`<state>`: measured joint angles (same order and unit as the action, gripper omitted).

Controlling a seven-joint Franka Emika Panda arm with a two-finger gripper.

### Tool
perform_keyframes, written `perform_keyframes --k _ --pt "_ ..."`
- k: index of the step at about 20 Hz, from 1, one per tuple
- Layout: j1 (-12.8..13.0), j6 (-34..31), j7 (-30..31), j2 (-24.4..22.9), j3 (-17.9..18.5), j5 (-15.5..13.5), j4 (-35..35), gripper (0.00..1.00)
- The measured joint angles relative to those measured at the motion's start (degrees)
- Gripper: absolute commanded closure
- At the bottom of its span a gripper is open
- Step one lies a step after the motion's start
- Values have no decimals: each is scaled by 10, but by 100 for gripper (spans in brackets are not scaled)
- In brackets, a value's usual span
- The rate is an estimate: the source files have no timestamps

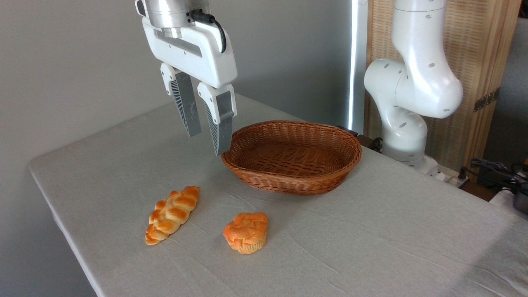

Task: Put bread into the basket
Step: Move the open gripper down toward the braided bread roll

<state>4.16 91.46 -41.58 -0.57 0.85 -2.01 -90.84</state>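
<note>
Camera view, table: the grey-white cloth-covered table [371, 231] carries everything; places below are given from the basket.
Arm: the white jointed robot arm [412, 82] rises behind and to the right of the basket, well clear of it, probably so the working space over the cloth stays free.
Basket: the shallow oval basket of woven reddish-brown wicker [247, 175] sits near the table's middle, holding nothing, its wide mouth an easy target for a drop.
Gripper: the white two-finger gripper with grey ribbed fingers [208, 140] hangs in the air just left of the basket's left rim, pointing down, fingers fully open and holding nothing; it looks poised before any descent.
Bread: the long braided loaf, glossy golden-orange with paler seams [172, 214], lies flat on the cloth in front of and left of the basket, apart from it, running diagonally; its slim width looks suited to a grasp across the plait.
Bun: the short round muffin-shaped orange bun [246, 232] stands in front of the basket, right of the loaf, not touching either.
</note>
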Motion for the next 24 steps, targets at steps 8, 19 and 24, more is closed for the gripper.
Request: perform_keyframes --k 8,19,24 --pt "0 -4 0 0 0 0 -1 0" --pt "35 156 7 6 -6 0 -98 0" --pt "72 274 147 18 -9 0 -183 0"
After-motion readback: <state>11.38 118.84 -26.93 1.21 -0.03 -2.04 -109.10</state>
